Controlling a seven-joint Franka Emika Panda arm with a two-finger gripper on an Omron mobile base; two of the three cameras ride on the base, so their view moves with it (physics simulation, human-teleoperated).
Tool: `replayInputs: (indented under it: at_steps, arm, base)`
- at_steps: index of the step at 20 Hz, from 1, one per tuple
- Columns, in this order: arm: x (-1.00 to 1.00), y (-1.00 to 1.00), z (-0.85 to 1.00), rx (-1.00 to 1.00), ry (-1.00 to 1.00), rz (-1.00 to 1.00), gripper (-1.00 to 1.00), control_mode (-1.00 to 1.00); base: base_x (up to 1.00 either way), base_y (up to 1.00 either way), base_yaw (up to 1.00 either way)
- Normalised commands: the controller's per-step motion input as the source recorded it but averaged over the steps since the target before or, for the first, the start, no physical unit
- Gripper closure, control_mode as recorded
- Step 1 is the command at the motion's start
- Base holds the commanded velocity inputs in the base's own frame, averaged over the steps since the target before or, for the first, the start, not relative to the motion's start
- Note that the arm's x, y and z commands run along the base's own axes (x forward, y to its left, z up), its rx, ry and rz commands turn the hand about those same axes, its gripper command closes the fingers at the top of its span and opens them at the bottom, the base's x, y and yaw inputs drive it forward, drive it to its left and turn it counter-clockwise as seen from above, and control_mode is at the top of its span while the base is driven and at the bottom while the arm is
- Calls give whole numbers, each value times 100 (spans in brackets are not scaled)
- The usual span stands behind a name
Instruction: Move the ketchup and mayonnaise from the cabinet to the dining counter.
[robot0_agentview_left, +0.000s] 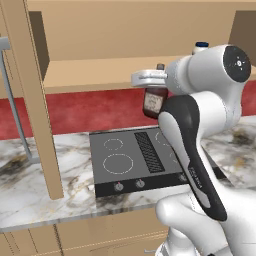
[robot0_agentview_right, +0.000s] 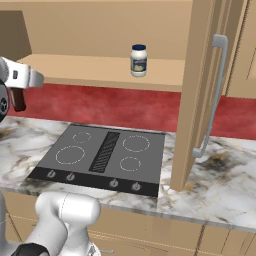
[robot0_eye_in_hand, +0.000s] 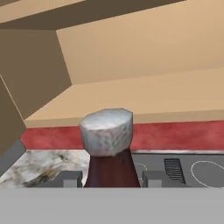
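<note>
You've got matt tan wood on the cabinet (robot0_agentview_right: 100, 70), brushed-metal look on its bar handle (robot0_agentview_right: 216, 90). Worktop (robot0_agentview_right: 220, 185) = glossy veined marble; cooktop (robot0_agentview_right: 107, 152) smooth dark glass. Ketchup (robot0_eye_in_hand: 111, 168): glossy red-brown btl, mottled grey cap. Mayonnaise (robot0_agentview_right: 138, 61): smooth white jar.

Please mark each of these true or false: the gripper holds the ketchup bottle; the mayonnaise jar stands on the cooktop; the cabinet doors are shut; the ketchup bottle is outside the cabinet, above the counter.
1. The gripper holds the ketchup bottle. True.
2. The mayonnaise jar stands on the cooktop. False: it stands on the cabinet shelf.
3. The cabinet doors are shut. False: the door stands open.
4. The ketchup bottle is outside the cabinet, above the counter. True.
</note>
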Motion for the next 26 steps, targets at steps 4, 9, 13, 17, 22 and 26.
replayInputs:
  at_steps: [4,9,13,17,22,26]
  arm:
    - [0,0,0,0,1,0,100,-100]
    - [0,0,0,0,0,0,100,-100]
    - [0,0,0,0,0,0,100,100]
    - [0,0,0,0,0,0,100,100]
    - [0,0,0,0,0,0,100,100]
    - [0,0,0,0,0,0,100,100]
  base:
    - [0,0,0]
    - [0,0,0]
    - [-7,0,0]
    - [-51,0,0]
    - [-71,0,-2]
    - [-70,0,2]
